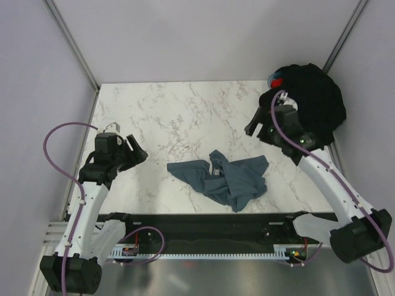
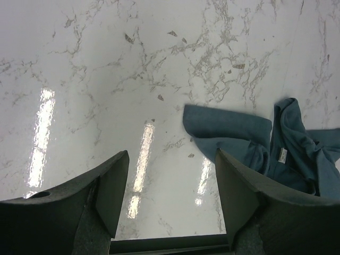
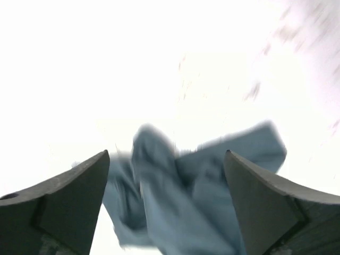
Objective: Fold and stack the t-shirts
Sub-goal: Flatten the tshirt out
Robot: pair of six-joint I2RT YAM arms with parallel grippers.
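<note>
Looking at your setup from above, the slate blue-grey t-shirt [image 1: 225, 179] is lying in a crumpled heap on the marble desk [image 1: 173, 111]. It sits near the front edge, roughly between the two arms. It's not folded at all, with the cloth twisted and lapped over itself. In the left wrist view you can spot a small white label [image 2: 281, 154] in the folds.

The black t-shirts [image 1: 318, 105] are bunched in one dark pile at the far right corner of the desk. There's something red and blue [image 1: 278, 80] peeking out at the pile's far left edge, can't tell what it is.

Your left tool [image 1: 133, 152] hovers over the left side of the desk with its jaws wide and nothing between them. It's aimed toward the blue-grey shirt but well apart from it. Your right tool [image 1: 258, 118] is up just beside the black pile, jaws spread wide too and empty. Its wrist camera is blurry and blown out, but you can see the blue-grey shirt down below through the gap, not touching the fingers. A purple cable [image 1: 52, 154] loops off the left arm.
</note>
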